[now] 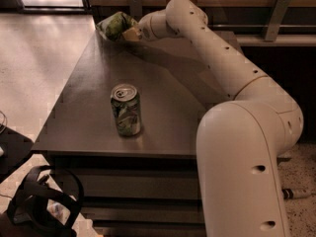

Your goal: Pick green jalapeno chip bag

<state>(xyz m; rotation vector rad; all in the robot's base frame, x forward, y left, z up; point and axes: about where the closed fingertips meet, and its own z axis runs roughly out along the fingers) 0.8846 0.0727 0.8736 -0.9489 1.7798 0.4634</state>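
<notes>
Near, bottom left: black strap thing (44, 201), cut off by the edge, hard to identify. On the bench (168, 98), front-centre: upright green-white can (126, 110), label text not readable. Far left corner: green jalapeno chip bag (113, 25), crinkled, print illegible. The pincer (131, 33) is right against its right side, partly hidden; cannot tell if it grips the bag.

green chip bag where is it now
In the camera view, the green chip bag is at the far left corner of the table, right at the gripper, well beyond the can.
</notes>
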